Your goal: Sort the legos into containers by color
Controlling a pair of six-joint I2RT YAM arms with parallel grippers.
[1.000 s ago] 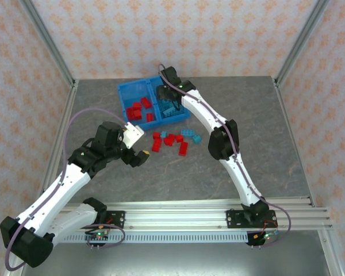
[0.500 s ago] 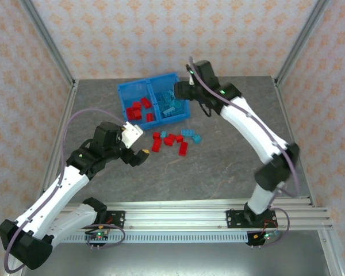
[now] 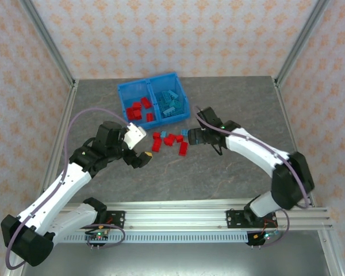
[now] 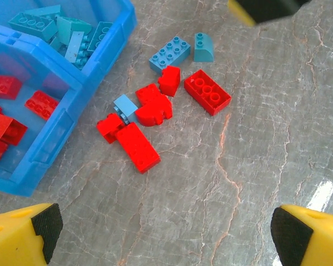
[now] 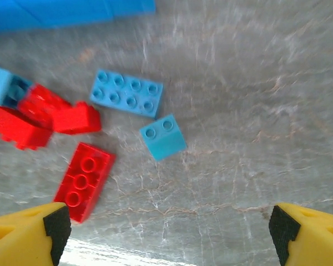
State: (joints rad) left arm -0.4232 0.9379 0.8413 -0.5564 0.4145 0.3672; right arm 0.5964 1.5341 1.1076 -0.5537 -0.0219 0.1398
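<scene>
The blue bin stands at the back of the table. Red legos lie in its left compartment and light blue legos in its right one. A loose pile lies in front of it: several red bricks and three light blue ones. My right gripper is open and hovers low just right of the pile, above a small blue sloped brick. My left gripper is open too, over bare table near the pile's left side, close to a long red brick.
The bin's near wall stands just behind the pile. The right gripper's yellow fingertip shows at the top of the left wrist view. Metal frame posts and patterned walls border the table.
My right arm has swung from over the bin's right compartment back down to the loose pile. The left arm has hardly moved.
</scene>
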